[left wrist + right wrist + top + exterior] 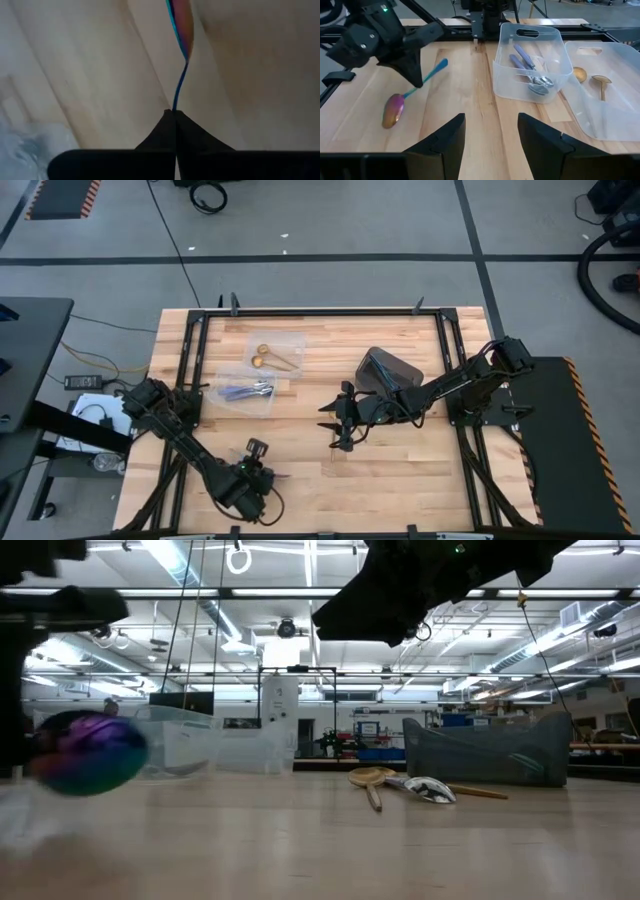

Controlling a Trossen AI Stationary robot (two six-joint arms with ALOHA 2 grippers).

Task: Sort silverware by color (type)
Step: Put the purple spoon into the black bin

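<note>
An iridescent blue-purple spoon with a teal handle is in my left gripper, which is shut on it near the table's front left. Its bowl looms blurred at the left of the low view. My right gripper stands open over the table's middle, with nothing between its fingers. A gold spoon and a silver spoon lie flat on the table in front of the dark grey bin. My left gripper pinches the spoon's thin teal handle between its two fingertips, about midway along it. The fingers come steeply from above and lie across the handle. The spoon is tilted, handle end up and bowl low by the table; whether the bowl touches the wood I cannot tell.
A clear tub holds blue-purple and silver spoons at the back left. Beside it a clear tray holds two gold spoons. The dark grey bin stands behind my right gripper. Bare wood lies along the near edge.
</note>
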